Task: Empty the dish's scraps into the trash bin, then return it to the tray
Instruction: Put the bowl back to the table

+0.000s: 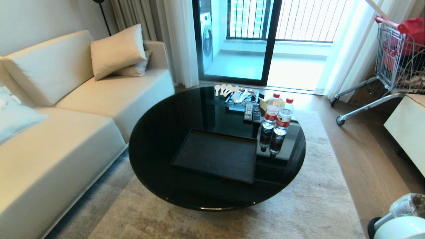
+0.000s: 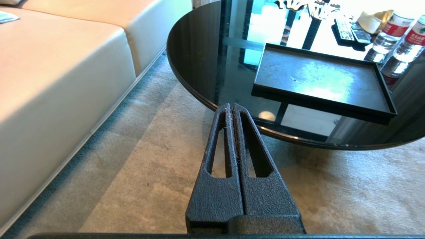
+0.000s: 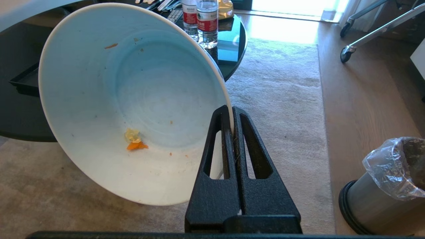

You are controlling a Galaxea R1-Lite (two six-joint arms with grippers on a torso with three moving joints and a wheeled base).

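Porcelain of the dish (image 3: 99,83), smooth, round and pale white, tilted on edge beside the glossy black round worktop (image 1: 159,132), carried orange scraps (image 3: 135,142), its rim pinched by the right end effector (image 3: 232,114), near the steel trash bin (image 3: 368,205); the left end effector (image 2: 231,108) was pressed together, the matte tray (image 1: 215,156) bare.

Right end effector (image 3: 232,114) pinched closed; left end effector (image 2: 231,108) closed, level, idle.
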